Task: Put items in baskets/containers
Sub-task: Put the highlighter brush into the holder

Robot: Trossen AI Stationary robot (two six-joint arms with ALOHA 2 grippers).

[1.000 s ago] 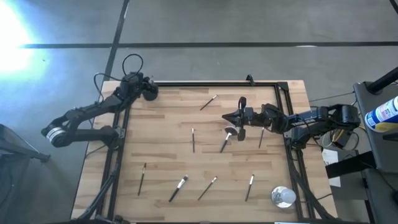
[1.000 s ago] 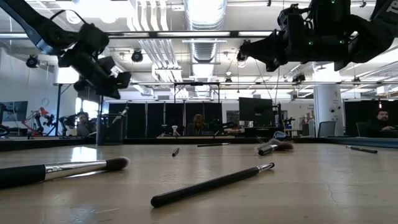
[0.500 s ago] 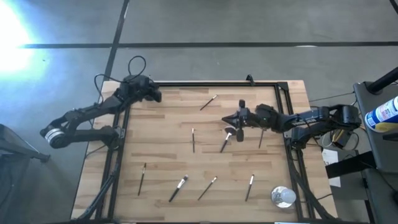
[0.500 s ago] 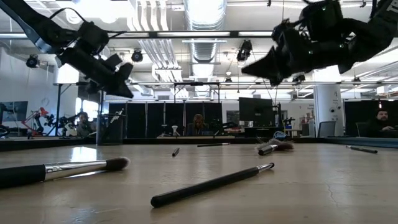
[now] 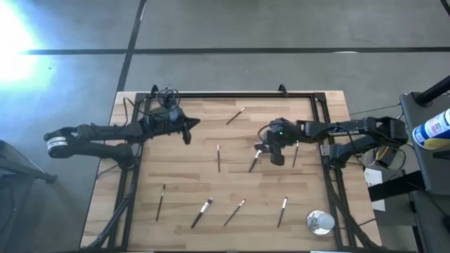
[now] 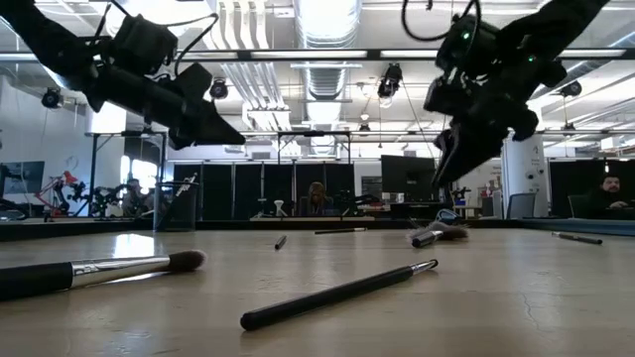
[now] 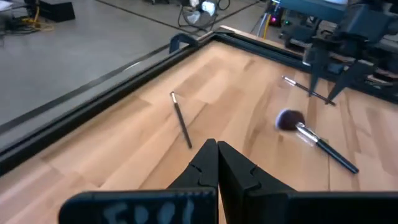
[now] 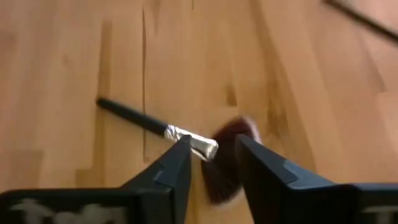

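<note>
Several slim makeup brushes lie flat on the wooden table, among them one (image 5: 218, 158) at mid-table and one (image 5: 235, 116) farther back. A fluffy-headed brush (image 8: 227, 155) lies right of centre. My right gripper (image 8: 211, 158) hangs open above it, pointing down, one finger on either side of its silver ferrule (image 8: 193, 143); in the low view this gripper (image 6: 444, 183) is clear of the table. My left gripper (image 5: 188, 130) is shut and empty, held above the table's far-left part. The black cup (image 6: 177, 205) stands at the far left with a brush in it.
More brushes lie along the near side (image 5: 202, 212) (image 5: 282, 211) (image 5: 160, 202), and one (image 5: 295, 153) beside my right arm. A shiny silver round object (image 5: 320, 221) sits at the near right corner. A black frame rail (image 7: 124, 81) edges the table.
My left gripper has left the far-left corner and gone toward the table's right and middle, staying shut. My right gripper has tipped from nearly level to pointing down over the fluffy brush. No brush has moved.
</note>
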